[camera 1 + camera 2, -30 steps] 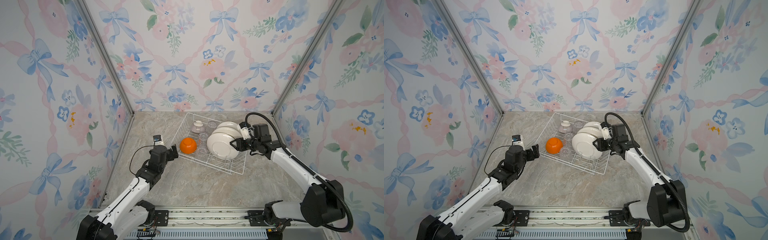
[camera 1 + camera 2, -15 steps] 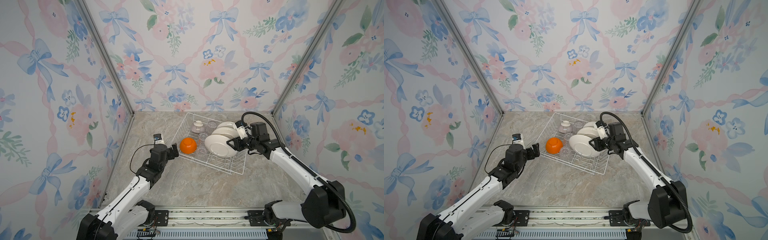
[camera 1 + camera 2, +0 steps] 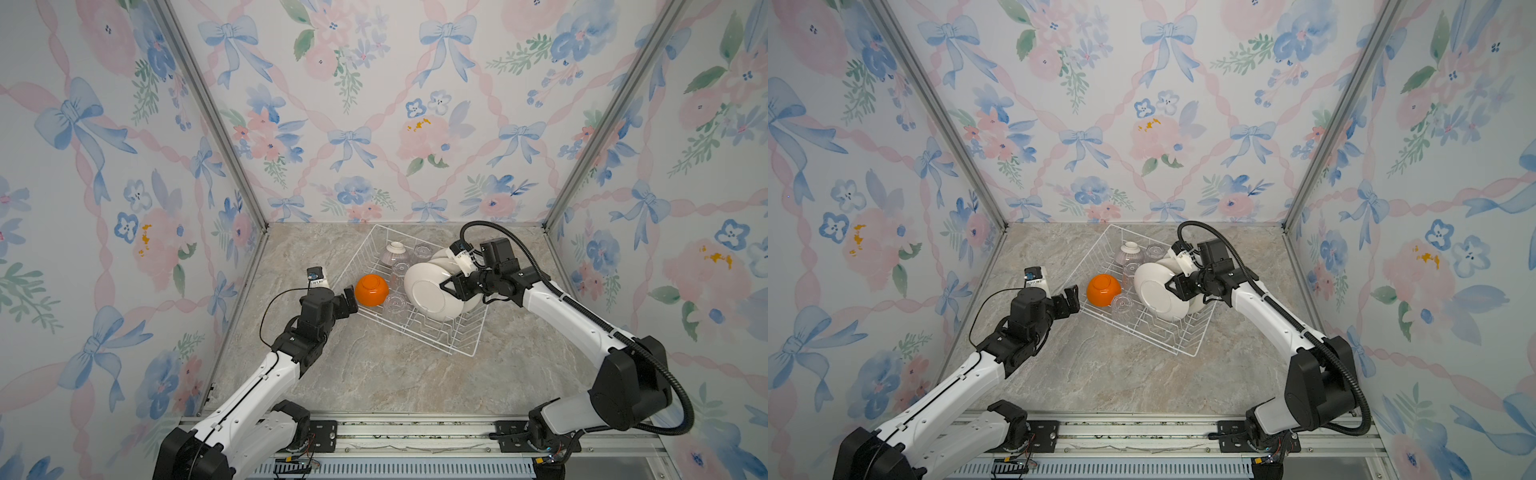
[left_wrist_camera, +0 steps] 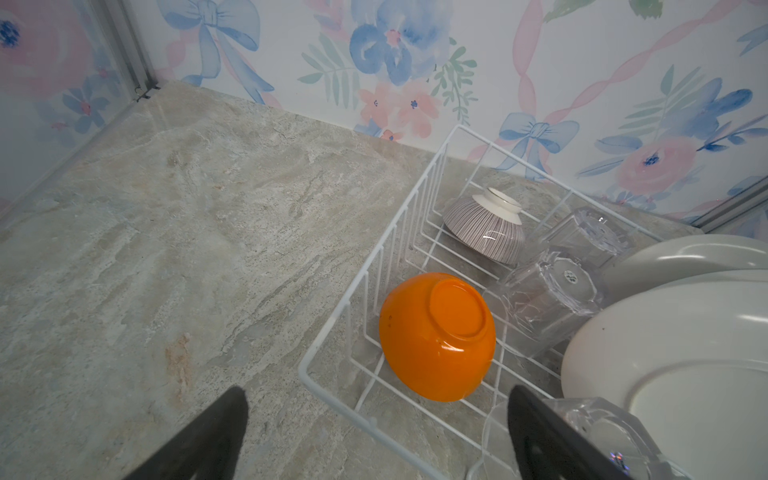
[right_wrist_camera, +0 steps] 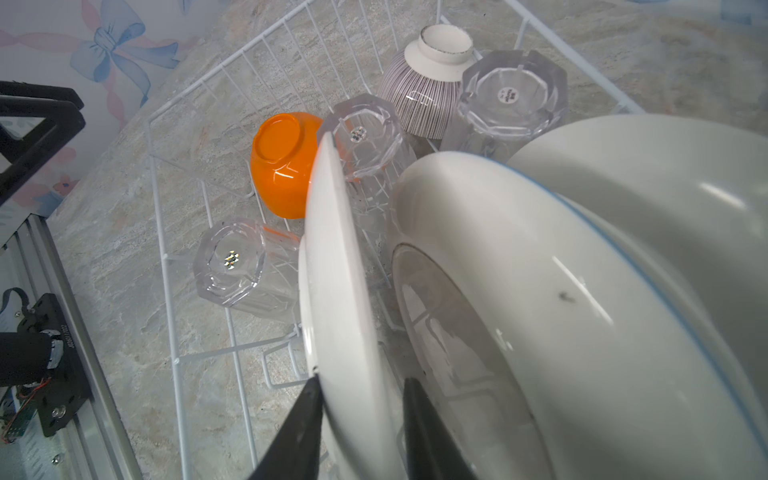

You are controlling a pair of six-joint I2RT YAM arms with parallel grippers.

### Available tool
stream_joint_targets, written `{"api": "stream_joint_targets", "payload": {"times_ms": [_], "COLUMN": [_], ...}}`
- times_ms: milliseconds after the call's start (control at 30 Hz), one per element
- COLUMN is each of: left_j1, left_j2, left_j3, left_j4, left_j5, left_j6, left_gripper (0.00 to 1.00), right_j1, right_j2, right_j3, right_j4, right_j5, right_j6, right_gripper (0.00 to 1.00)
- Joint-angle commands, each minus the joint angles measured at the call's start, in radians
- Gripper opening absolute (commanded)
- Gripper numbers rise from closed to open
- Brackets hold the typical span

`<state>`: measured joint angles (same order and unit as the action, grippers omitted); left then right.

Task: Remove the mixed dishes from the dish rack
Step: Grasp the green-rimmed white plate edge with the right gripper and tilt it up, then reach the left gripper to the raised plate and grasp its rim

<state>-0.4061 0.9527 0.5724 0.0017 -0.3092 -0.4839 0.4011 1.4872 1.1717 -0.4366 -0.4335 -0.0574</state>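
Front plate (image 3: 432, 293) stood on edge in the prong rows at the right-arm side of the dish rack (image 3: 473, 355), w/ two more plates (image 5: 540, 291) stacked close behind it. Looked like glazed ceramic, so prob. stiff, slick, fairly heavy for a rim pinch, and chippable against the wires. Best hold, IMO, is the rim, pads well past the lip so it can't pivot out.

It's a disc, so no real long axis. Its flat plane ran nearly upright, slightly tipped, w/ the underside and foot ring facing the left arm's side. A lift should prob. go up along that plane to clear the prongs.

Right gripper (image 5: 362, 378) straddled that rim, jaws narrow. One finger touched the underside, the other sat just off the inner face. Couldn't tell if it was truly clamped.

Beyond the plate sat upside-down tumblers (image 5: 230, 259), the orange bowl (image 3: 372, 289) and a striped bowl (image 4: 484, 228), all inside the rack.

Left gripper (image 4: 376, 388) hung just outside the rack corner near the orange bowl, jaws spread wide, holding nothing.
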Motion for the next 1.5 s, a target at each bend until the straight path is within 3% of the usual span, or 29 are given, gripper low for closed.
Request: {"api": "stream_joint_targets", "payload": {"times_ms": [0, 867, 1233, 1467], "left_j1": [-0.005, -0.006, -0.010, -0.083], "left_j2": [-0.009, -0.004, 0.014, -0.008], "left_j3": [0.026, 0.029, 0.062, 0.055], "left_j4": [0.018, 0.055, 0.063, 0.166], "left_j5": [-0.011, 0.001, 0.029, 0.038], "left_j6": [0.002, -0.001, 0.017, 0.111], "left_gripper": [0.98, 0.98, 0.98, 0.98], "right_j1": [0.024, 0.077, 0.089, 0.122], "right_j2": [0.038, 0.021, 0.050, 0.009], "right_j3": [0.006, 0.090, 0.204, 0.232], "right_j4": [-0.112, -0.056, -0.064, -0.036], "right_j5": [-0.015, -0.057, -0.065, -0.028], "right_j6": [0.007, 0.095, 0.161, 0.240], "right_gripper": [0.31, 0.00, 0.00, 0.00]}}
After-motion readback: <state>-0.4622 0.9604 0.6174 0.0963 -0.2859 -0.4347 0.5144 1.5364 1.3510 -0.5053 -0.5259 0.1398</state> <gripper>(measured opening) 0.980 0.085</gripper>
